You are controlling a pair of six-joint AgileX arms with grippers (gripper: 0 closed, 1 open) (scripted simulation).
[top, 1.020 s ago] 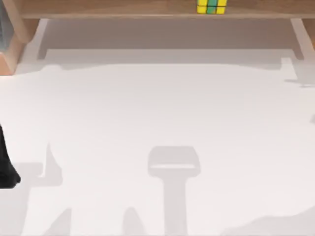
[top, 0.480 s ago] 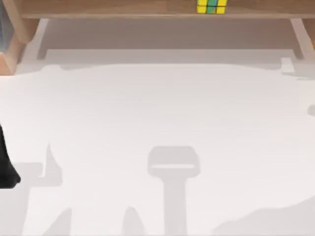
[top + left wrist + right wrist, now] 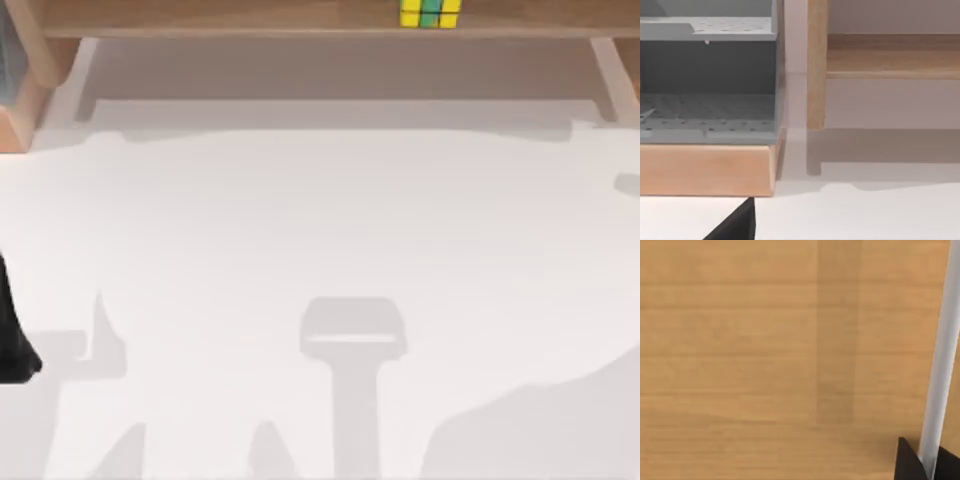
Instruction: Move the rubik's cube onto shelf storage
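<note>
cube (image 3: 430, 13) on far shelf (image 3: 250, 20) board, right of centre | left arm parked at desk (image 3: 320, 230) left edge | gripper states: can't tell | risk: cube near front edge, any knock tips it off

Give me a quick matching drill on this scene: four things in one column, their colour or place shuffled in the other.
Things:
1. cube
2. shelf
3. table
4. left arm

Descriptions:
A. white surface
B. black, at the top view's left edge
C. yellow and green, on the wooden board
D. light-brown wood along the top view's far edge

Pairs: 1-C, 2-D, 3-A, 4-B
</note>
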